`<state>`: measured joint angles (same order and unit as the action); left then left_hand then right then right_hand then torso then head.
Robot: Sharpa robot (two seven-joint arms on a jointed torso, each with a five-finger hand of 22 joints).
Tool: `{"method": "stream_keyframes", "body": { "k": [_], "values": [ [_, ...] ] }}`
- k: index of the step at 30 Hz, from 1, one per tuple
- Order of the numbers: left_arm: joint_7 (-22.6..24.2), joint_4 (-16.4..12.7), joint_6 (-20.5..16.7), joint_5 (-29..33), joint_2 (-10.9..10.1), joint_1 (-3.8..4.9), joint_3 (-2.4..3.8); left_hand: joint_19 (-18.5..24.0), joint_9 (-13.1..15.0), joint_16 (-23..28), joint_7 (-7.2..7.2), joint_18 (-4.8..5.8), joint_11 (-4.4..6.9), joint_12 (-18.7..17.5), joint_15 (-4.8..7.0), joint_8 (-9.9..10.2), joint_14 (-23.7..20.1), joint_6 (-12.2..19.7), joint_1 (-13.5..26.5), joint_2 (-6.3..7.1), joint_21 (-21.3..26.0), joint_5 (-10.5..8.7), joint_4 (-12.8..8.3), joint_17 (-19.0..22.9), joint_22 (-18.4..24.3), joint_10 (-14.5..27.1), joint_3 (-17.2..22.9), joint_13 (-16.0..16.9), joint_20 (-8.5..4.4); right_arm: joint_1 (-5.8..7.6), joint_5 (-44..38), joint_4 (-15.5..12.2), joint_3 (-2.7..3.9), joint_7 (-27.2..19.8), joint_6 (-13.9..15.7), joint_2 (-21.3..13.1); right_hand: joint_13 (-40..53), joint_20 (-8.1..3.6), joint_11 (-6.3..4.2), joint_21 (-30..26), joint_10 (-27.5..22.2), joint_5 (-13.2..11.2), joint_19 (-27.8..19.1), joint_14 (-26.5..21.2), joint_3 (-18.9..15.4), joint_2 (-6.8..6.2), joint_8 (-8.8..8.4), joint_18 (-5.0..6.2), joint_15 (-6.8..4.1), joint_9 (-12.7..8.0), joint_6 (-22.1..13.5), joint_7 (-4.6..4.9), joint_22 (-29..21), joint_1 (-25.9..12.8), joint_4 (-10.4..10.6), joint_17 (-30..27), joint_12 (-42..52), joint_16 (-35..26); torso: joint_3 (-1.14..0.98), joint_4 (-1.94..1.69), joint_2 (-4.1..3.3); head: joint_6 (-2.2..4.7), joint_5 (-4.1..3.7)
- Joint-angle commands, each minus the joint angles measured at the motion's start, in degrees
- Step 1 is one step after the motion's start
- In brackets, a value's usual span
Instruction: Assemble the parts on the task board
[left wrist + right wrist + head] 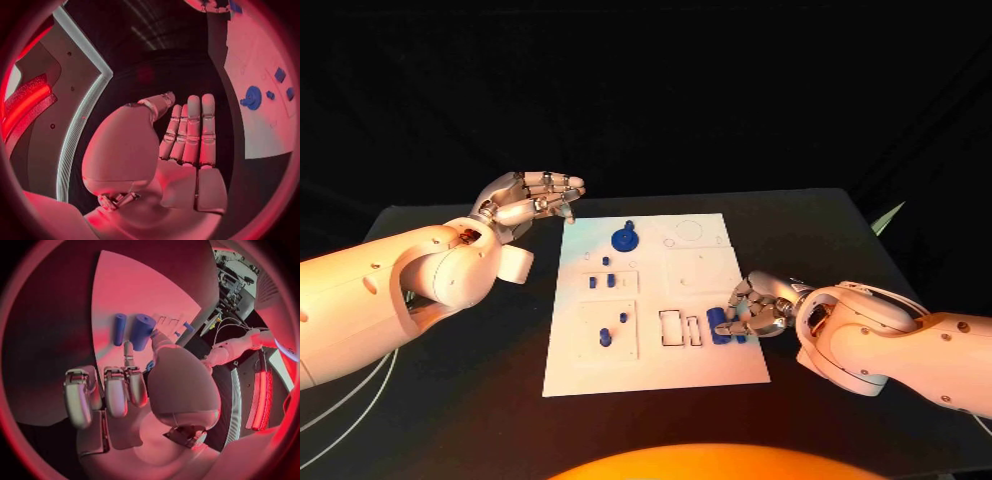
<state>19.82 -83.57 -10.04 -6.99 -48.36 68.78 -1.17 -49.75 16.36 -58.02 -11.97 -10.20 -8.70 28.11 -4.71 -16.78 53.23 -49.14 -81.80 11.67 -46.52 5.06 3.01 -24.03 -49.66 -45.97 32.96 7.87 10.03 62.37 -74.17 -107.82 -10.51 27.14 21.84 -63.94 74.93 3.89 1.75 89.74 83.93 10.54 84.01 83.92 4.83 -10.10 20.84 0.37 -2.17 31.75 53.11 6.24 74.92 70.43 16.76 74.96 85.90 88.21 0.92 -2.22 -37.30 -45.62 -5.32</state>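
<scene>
The white task board (718,262) lies in the middle of the black table. My right hand (759,305) rests at the board's right edge, thumb and a finger pinching the near end of a thick blue cylinder (142,331), the other fingers (103,392) curled in. A thinner blue cylinder (119,329) lies beside it; both cylinders (723,326) sit near the board's front right. My left hand (531,200) hovers off the board's far left corner, fingers (190,130) straight, holding nothing. A round blue piece (627,240) sits near the board's far edge.
Several small blue parts (606,280) stand in the board's left recesses, with two more (610,330) nearer the front. White rectangular slots (672,328) lie left of the cylinders. The round blue piece (252,97) and the board (262,125) lie off to the side of my left hand.
</scene>
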Motion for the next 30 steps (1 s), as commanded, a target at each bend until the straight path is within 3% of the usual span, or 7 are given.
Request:
{"method": "stream_keyframes", "body": {
  "k": [1, 18, 24, 30],
  "values": [
    [0.32, -0.11, 1.04, 0.32, -0.02, 0.02, 0.04, 0.27, 0.06, 0.36, 0.19, -0.3, -0.19, 0.28, 0.0, -0.19, -0.48, 0.01, 0.06, -0.35, 0.05, 0.32, -0.06, 0.08, -0.06, 0.38, -0.16, -0.06, 0.02, -0.26, -1.55, 0.3, 0.0, 0.6, -0.61, 0.44, 11.08, -0.22, -0.23, 0.26, 3.09, -0.13, 5.99, 4.83, -0.31, 0.29, 0.21, -0.37, -0.23, 0.05, 0.03, -0.28, 15.08, -0.26, -0.1, 8.27, 0.1, 0.28, 0.03, -0.08, 0.01, -0.13, 0.06],
    [0.24, -0.16, 1.02, 0.32, -0.21, 0.02, 0.04, 0.27, 0.06, 0.36, 0.18, -0.3, -0.2, 0.32, 0.0, -0.21, -0.48, 0.04, 0.09, -0.4, 0.07, 0.33, -0.03, 0.08, -0.05, 0.42, -0.14, -0.06, 0.03, -1.58, -3.07, 1.97, 0.0, 1.8, -1.15, 3.09, 11.16, -0.29, -0.35, 0.26, 3.11, -0.07, 5.99, 4.81, -1.88, 1.17, 0.38, -0.37, -0.31, 0.27, 0.39, -0.42, 15.08, -1.0, -0.03, 8.24, 0.1, 0.27, 0.06, -0.02, 0.06, -0.19, 0.4],
    [0.15, -0.18, 1.07, 0.32, -0.27, 0.02, 0.04, 0.28, 0.05, 0.35, 0.17, -0.3, -0.2, 0.34, -0.01, -0.19, -0.48, 0.1, 0.12, -0.41, 0.08, 0.34, -0.01, 0.08, -0.05, 0.45, -0.13, -0.07, 0.03, -1.96, -3.87, 2.5, 0.01, 2.49, -1.19, 3.74, 11.2, -0.35, -0.47, 0.26, 3.13, 0.07, 5.99, 4.8, -2.02, 2.08, 0.51, -0.37, -0.41, 0.38, 0.73, -0.56, 15.08, -0.57, -0.17, 8.26, 0.1, 0.27, 0.06, -0.02, 0.06, -0.16, 0.51],
    [0.05, -0.18, 1.15, 0.32, -0.3, 0.02, 0.04, 0.28, 0.05, 0.35, 0.17, -0.3, -0.2, 0.34, -0.01, -0.19, -0.48, 0.1, 0.12, -0.41, 0.08, 0.34, -0.01, 0.08, -0.05, 0.45, -0.13, -0.07, 0.03, -2.07, -4.21, 2.57, 0.01, 2.72, -0.29, 4.07, 11.41, -0.57, -0.71, 0.26, 3.28, 0.51, 5.99, 4.84, -0.98, 3.28, 0.47, -0.37, -0.63, 0.43, 1.3, -0.8, 15.08, 2.45, -0.57, 8.46, 0.2, 0.3, 0.05, -0.01, 0.07, -0.07, 0.53]
  ]
}}
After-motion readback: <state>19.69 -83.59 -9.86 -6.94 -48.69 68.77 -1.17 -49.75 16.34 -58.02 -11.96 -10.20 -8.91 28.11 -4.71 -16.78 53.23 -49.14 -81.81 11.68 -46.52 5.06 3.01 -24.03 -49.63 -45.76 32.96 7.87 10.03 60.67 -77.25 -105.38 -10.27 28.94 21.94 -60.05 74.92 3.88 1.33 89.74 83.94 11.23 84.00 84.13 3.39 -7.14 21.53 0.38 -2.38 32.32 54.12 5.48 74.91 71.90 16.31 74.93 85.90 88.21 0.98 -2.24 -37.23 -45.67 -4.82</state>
